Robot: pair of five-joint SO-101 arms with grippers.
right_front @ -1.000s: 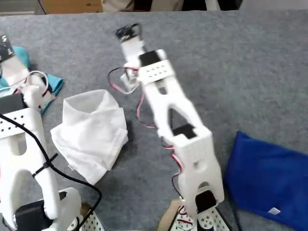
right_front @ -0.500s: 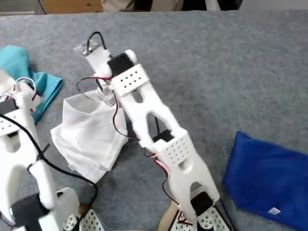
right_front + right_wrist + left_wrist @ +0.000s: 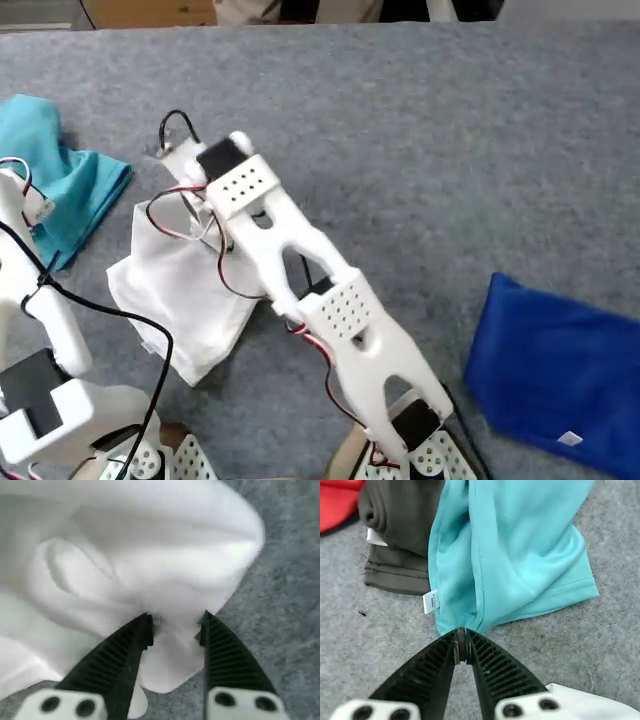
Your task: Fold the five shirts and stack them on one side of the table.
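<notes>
A teal shirt (image 3: 510, 545) lies crumpled at the table's left edge, its folds running together at my left gripper (image 3: 461, 642), which is shut on its hem. The teal shirt (image 3: 65, 185) stretches toward the left arm in the high view. A white shirt (image 3: 180, 295) lies loosely bunched in front of both arms. My right gripper (image 3: 175, 622) is open, its fingers (image 3: 142, 630) straddling a raised fold of the white shirt (image 3: 125, 555). From above, the right gripper (image 3: 175, 150) sits at that shirt's far edge. A folded blue shirt (image 3: 560, 370) rests at the right.
Beside the teal shirt lie a dark shirt (image 3: 400, 525) and a red shirt (image 3: 335, 500). The grey table top (image 3: 450, 150) stretches open across the middle and back. Black and red cables hang off both arms over the white shirt.
The right arm swung left and came down onto the far edge of the white shirt. The left arm drew back toward the near left edge, and more of the teal shirt came into view.
</notes>
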